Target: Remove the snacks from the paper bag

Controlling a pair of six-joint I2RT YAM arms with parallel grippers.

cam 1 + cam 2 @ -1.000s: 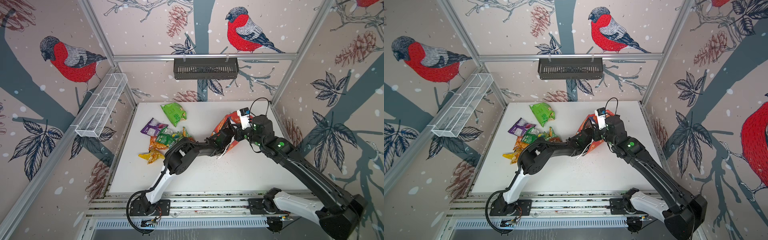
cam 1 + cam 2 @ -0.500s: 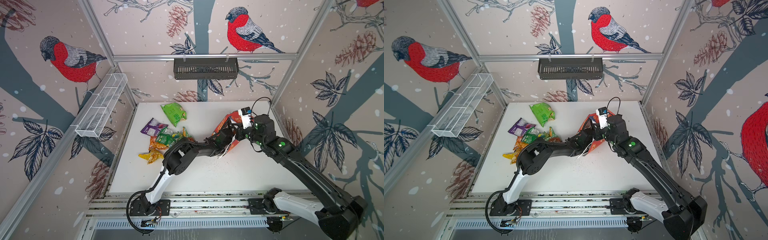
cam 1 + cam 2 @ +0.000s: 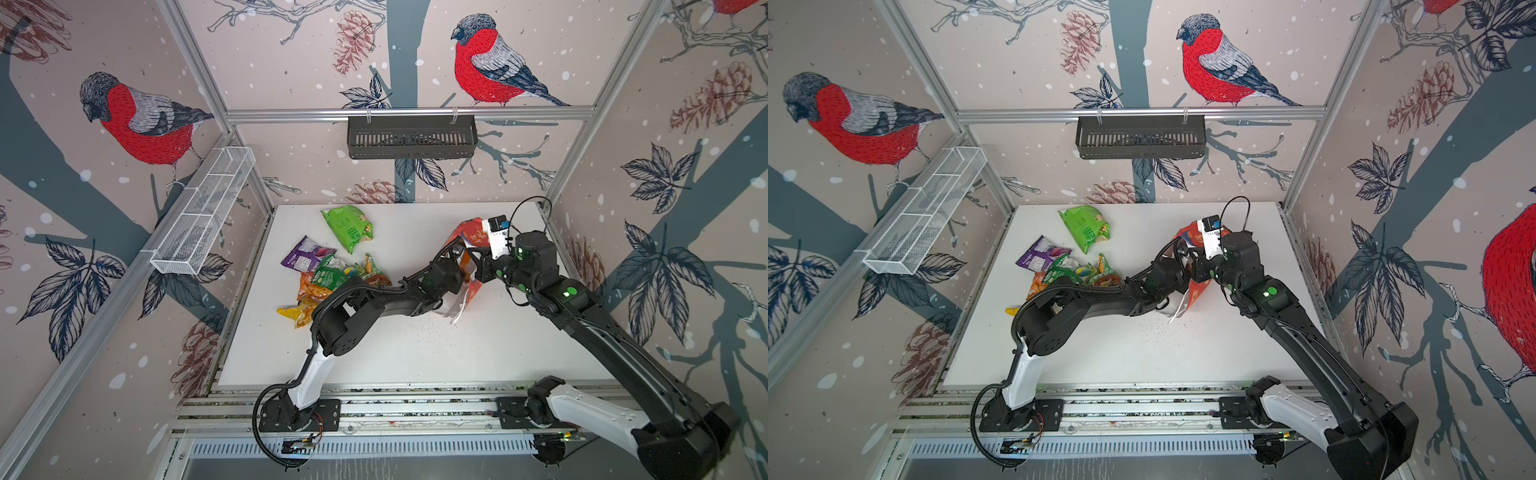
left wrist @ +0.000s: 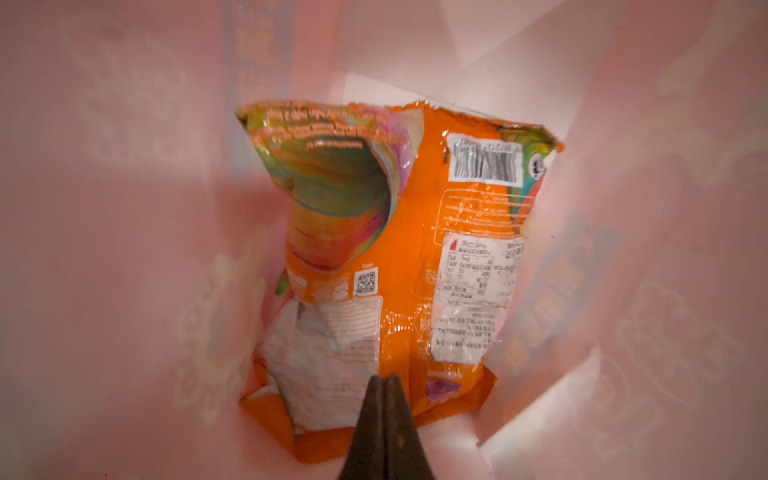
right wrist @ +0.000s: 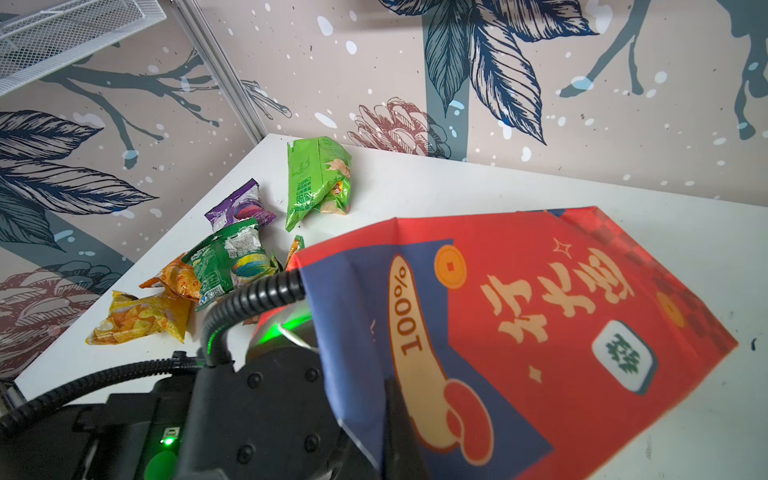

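My left gripper (image 4: 384,384), closed, touches the orange packet (image 4: 415,249); paper bag (image 4: 124,208) walls crowd it. My right gripper (image 5: 391,403) clamps the rim. The table (image 3: 415,353) lies bare at six o'clock.

White table (image 3: 415,353) fills the floor of the booth, and there's a scatter of dark specks (image 3: 424,328) near its middle. Up on the left wall, a white wire-mesh basket (image 3: 203,216) hangs tilted along the frame. Straight ahead, a black slotted basket (image 3: 411,137) hooks over the silver crossbar (image 3: 291,113) on the rear wall. Wallpaper all around: a red-breasted bullfinch (image 3: 141,120) on the left, another bullfinch (image 3: 490,62) at the back, a pine cone (image 3: 353,41) between them, dark leaves (image 3: 660,174) on the right wall
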